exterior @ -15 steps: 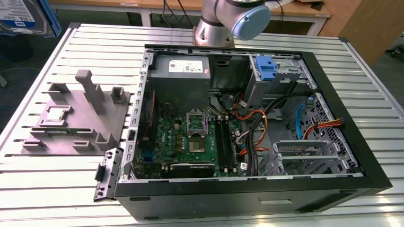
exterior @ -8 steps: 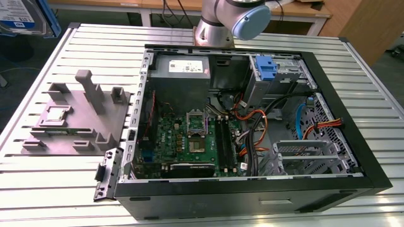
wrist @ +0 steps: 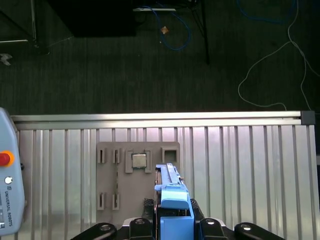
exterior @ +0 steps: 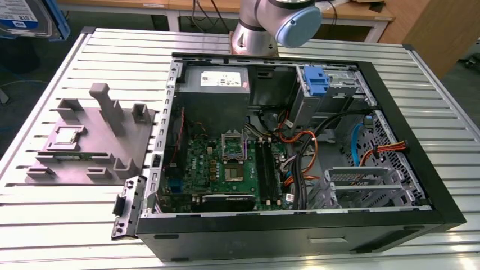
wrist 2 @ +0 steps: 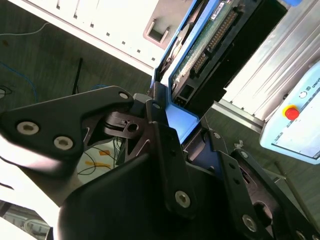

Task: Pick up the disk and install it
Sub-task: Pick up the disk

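Across the exterior view, you are looking at a slatted aluminium table (exterior: pixel 45 225) that is carrying an open black computer case (exterior: pixel 300 236) and, toward the exterior view's left, a grey fixture block (exterior: pixel 98 140) of upright posts. The disk (exterior: pixel 26 19) is hanging at the top corner on that same side, well apart from the case and cut off by the frame edge (its blue rim and label are showing).

In the second wrist view, the gripper (wrist 2: pixel 180 120) is clamping the disk (wrist 2: pixel 202 42) by its blue plastic carrier, jaws narrowed onto it. The green circuit board is facing the camera, and black linkages are hiding the disk's near end.

In the first wrist view, you are seeing the disk (wrist: pixel 174 200) edge-on above the table (wrist: pixel 250 165), overlapping the fixture block (wrist: pixel 112 175). Dark carpeted floor (wrist: pixel 125 65) with loose cables (wrist: pixel 265 60) is lying beyond the table edge.
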